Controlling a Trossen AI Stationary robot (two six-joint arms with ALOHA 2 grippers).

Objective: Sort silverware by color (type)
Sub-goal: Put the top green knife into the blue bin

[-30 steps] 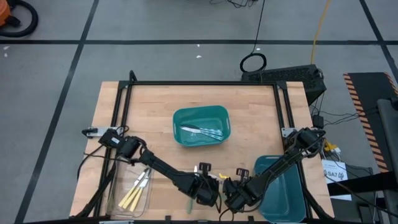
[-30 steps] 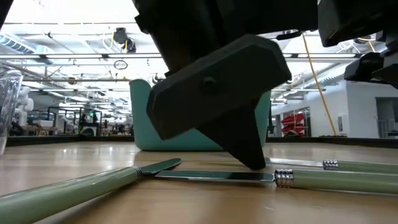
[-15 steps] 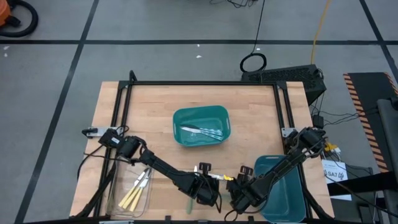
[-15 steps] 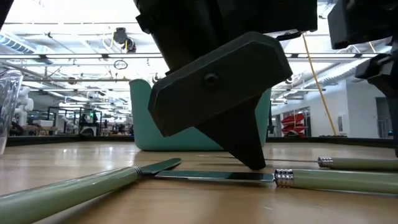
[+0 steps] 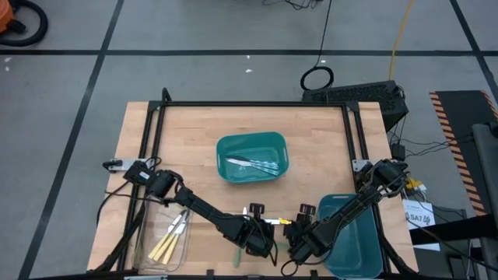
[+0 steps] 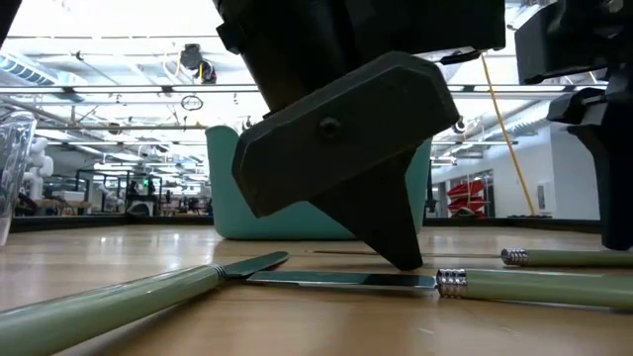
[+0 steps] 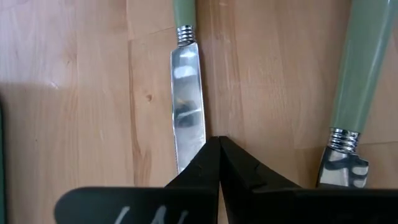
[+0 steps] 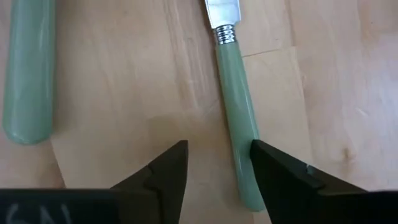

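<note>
Two pincers low over green-handled knife (image 7: 186, 124): left pincer (image 7: 219, 163) pinched shut, empty; right pincer (image 8: 214, 163) spread beside handle. Next: straddle, close, lift.

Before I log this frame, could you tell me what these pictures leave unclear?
- High view: the green-handled pieces near the table's front edge are mostly covered by the left tool and right tool.
- High view: the pieces in the teal bin are too small to count.
- Left wrist view: the knife blade's tip is hidden behind the shut fingers.
- Low view: the clear tray is cut off by the edge.
</note>
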